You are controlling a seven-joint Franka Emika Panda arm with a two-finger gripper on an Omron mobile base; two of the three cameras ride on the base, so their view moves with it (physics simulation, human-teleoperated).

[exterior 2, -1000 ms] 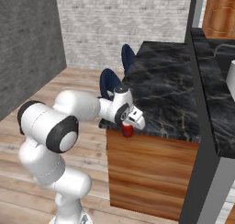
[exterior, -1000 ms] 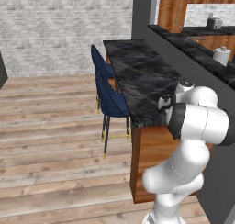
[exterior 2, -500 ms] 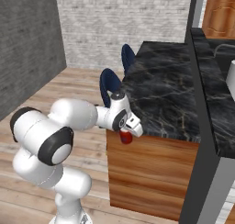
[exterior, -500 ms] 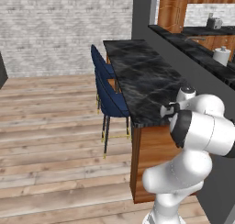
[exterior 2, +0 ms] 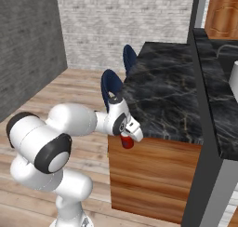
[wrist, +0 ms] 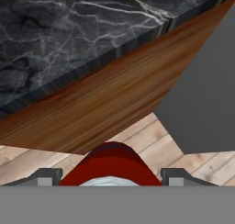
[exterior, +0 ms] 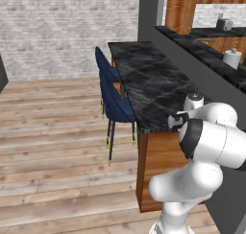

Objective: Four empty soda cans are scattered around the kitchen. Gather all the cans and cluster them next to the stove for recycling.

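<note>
gripper [exterior 2: 127, 138] was clenched on a red soda can [exterior 2: 126, 142] — the can sat between its two fingers, held in the air just off the near edge of the black marbled counter [exterior 2: 162, 96], beside the brown wood panel [exterior 2: 153, 175] below it. blue chairs [exterior: 115, 108] stood along the counter's side.

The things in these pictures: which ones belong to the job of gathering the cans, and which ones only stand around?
For the job:
- red can, between the fingers of the gripper, beside the counter's near edge
- gripper, shut on the can

Only standing around:
- black counter
- two blue chairs along its side
- paper roll on the far counter
</note>
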